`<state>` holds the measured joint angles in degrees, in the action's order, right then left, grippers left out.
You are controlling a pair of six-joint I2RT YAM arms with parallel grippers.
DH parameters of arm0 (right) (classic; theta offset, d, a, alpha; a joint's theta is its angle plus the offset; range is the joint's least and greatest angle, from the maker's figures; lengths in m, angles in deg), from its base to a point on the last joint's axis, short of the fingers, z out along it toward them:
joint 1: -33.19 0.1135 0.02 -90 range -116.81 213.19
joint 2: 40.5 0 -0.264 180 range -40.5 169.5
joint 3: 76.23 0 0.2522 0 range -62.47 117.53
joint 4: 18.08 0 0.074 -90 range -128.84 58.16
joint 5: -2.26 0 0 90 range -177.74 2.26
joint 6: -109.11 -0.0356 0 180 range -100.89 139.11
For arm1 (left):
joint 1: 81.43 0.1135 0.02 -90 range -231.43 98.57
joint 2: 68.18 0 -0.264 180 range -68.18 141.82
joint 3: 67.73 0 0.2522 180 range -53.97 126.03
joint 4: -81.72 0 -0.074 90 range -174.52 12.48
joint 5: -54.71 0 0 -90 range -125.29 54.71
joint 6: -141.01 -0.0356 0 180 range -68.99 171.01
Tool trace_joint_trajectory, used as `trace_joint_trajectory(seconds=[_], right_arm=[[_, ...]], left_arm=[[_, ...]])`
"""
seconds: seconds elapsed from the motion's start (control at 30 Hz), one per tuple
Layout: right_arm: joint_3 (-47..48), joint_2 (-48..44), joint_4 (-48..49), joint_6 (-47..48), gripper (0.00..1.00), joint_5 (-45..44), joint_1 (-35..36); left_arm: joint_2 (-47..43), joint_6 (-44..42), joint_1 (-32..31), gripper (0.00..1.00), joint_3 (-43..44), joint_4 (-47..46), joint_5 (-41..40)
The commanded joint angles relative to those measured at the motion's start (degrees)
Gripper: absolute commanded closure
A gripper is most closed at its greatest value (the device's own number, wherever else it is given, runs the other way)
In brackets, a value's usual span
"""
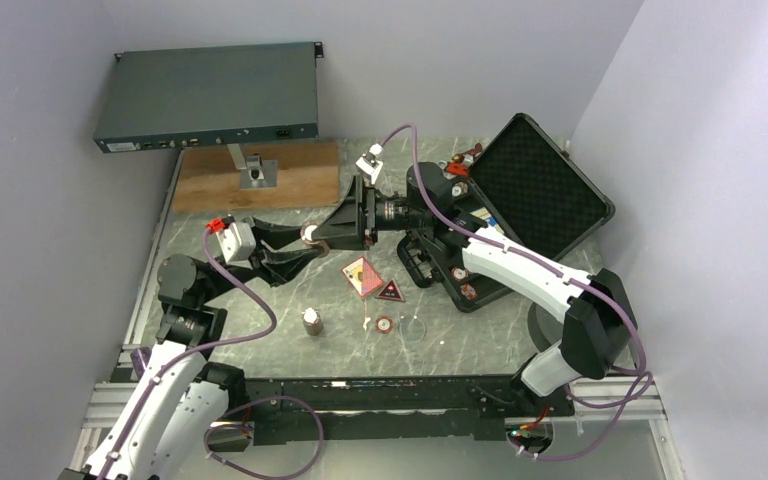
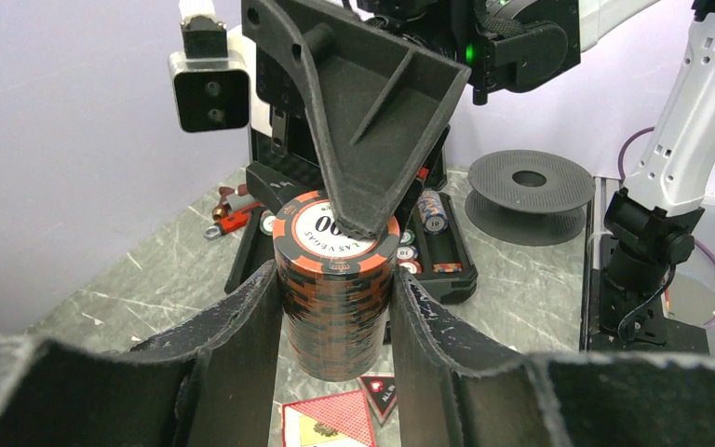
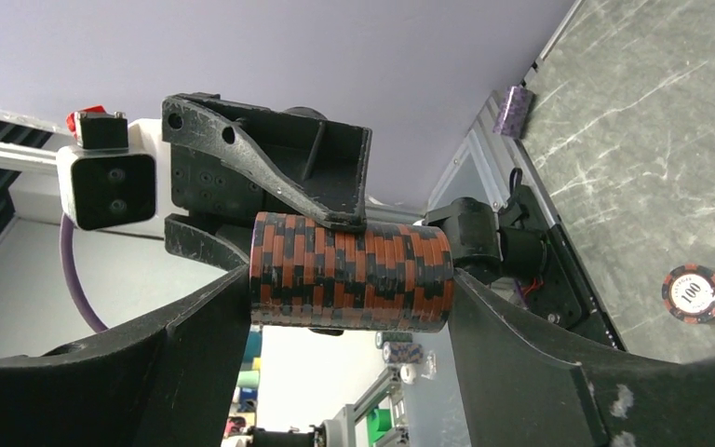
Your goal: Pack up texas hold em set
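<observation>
Biggest thing first. The grey marbled table [image 1: 480,340] carries everything. The black hard-plastic briefcase with the foam lining [image 1: 545,185] sits open at its far right, lid tipped back so the slots in the base can be reached. A few round chips [image 1: 468,291] already sit in those slots, beside my right arm, so I'd call the packing partly done.

Both arms meet mid-table, left of the case, and I read this as a handover. My left pincer [image 2: 335,279] is clamped on the curved sides of a tall stack of orange-and-black poker chips [image 2: 337,317], holding it up off the table. My right pincer [image 3: 351,298] has its fingers against the two flat ends of that same stack, closed on it lengthwise (probably the only grip that stops a loose column fanning out when it's laid into a slot). The two grips cross at right angles, so they don't compete for the same surface.

Not yet packed, on the table nearer me:
- a red-backed card deck [image 1: 363,277]
- the red-and-black triangle piece [image 1: 390,291] just beside it
- a short chip stack [image 1: 312,321] standing off to the left
- a single chip [image 1: 385,325] lying flat
</observation>
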<state>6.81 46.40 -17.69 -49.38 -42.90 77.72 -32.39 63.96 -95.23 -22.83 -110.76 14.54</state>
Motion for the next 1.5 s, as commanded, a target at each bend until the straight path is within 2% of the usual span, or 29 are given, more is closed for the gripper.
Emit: trace_joint_trajectory(seconds=[0.0,0.17,0.2,0.27,0.33,0.37,0.53,0.57,0.63,0.77,1.03,1.27,1.37,1.47], right_arm=[[3.1,-1.9,1.4,0.0,0.29,0.3,0.7],[3.4,-1.6,1.1,0.5,0.54,1.0,0.9],[3.4,-1.6,0.9,0.7,0.58,0.9,0.8],[3.4,-1.8,0.1,1.4,0.66,0.5,0.8],[3.6,-1.9,-1.0,2.4,0.7,0.3,0.8],[3.8,-1.8,-1.6,3.0,0.73,0.2,0.8],[5.5,-1.8,-5.5,7.1,0.79,-0.2,0.7],[6.1,-1.8,-6.5,8.0,0.81,-0.4,0.7],[7.9,-1.5,-9.8,11.0,0.82,-1.4,0.5],[12.7,-0.3,-19.7,17.0,0.84,-4.3,-0.4],[15.6,0.4,-26.5,23.9,0.86,-7.5,-5.9],[18.3,0.9,-35.8,36.6,0.84,-15.4,-13.7],[19.7,2.3,-39.0,40.0,0.84,-19.0,-16.6],[18.1,3.0,-37.4,42.7,0.86,-20.6,-18.1]], left_arm=[[-1.0,-1.9,-0.4,1.0,0.7,-2.6,-1.2],[-0.9,-2.3,-0.6,1.0,0.9,-1.5,-1.8],[-1.0,-2.3,-0.6,0.96,0.9,-1.5,-2.0],[-1.1,-2.2,-0.6,0.74,1.1,-0.9,-2.0],[-1.1,-2.0,-0.6,0.45,1.1,-0.3,-2.4],[-1.2,-2.2,-0.6,0.37,1.2,0.2,-2.7],[-2.5,-4.3,-0.6,0.2,1.7,3.9,-6.1],[-2.8,-4.2,-0.6,0.11,1.7,4.3,-6.8],[-3.2,-4.4,-0.6,0.01,2.1,5.6,-7.6],[-3.6,-4.7,-0.6,0.0,3.0,7.4,-8.1],[-3.8,-5.0,-0.6,0.0,4.1,9.9,-10.2],[-5.0,-9.2,-0.6,0.0,4.1,12.3,-8.3],[-4.1,-11.9,-0.6,0.05,5.7,15.9,-8.1],[-2.8,-12.3,-0.6,0.1,8.5,20.8,-10.9]])
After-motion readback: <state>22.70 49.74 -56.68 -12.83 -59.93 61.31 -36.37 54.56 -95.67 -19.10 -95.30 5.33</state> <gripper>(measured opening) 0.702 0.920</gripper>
